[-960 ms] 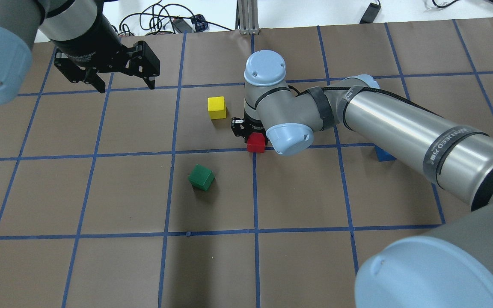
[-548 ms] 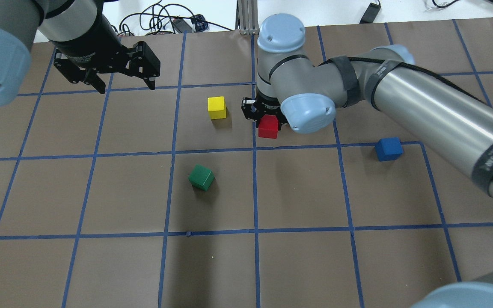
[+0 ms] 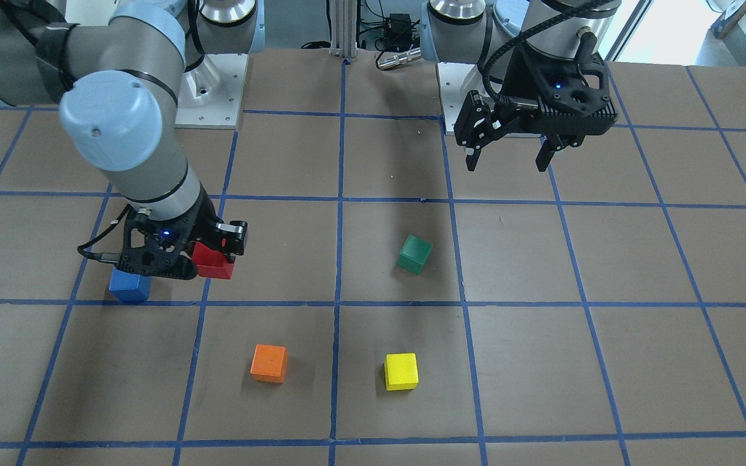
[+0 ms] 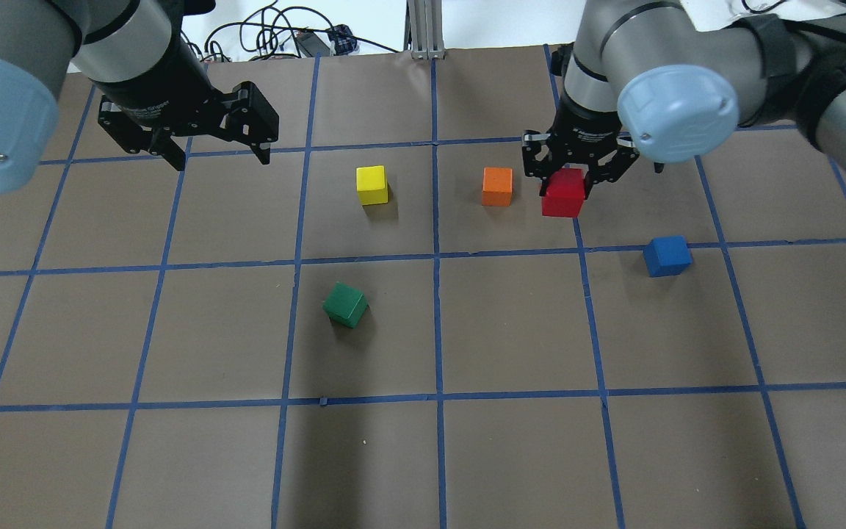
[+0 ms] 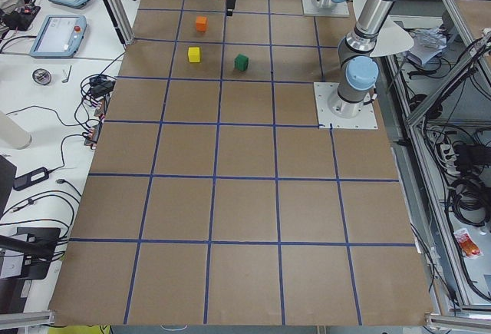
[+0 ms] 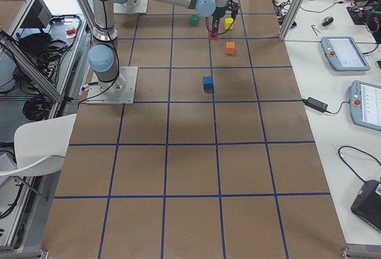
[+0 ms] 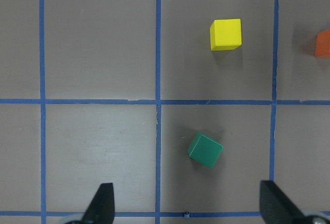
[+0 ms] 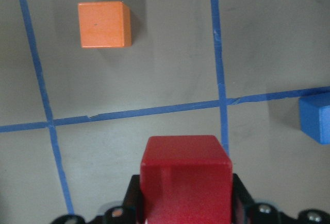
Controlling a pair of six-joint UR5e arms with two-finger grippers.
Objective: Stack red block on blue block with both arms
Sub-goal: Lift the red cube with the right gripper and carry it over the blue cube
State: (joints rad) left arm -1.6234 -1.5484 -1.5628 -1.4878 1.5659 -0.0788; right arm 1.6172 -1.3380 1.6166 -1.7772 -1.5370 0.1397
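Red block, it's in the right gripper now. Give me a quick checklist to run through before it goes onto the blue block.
1. Right gripper has its fingers closed on the red block: ok.
2. Red block lifted off the table: ok, judging by the front-facing view.
3. Top of the blue block bare: ok.
4. Red block lined up over the blue block: not ok, it hangs off to one side, nearer the orange block.
5. No other block on the way between red and blue: ok.
6. Left gripper open, empty and far from the blue block: ok.
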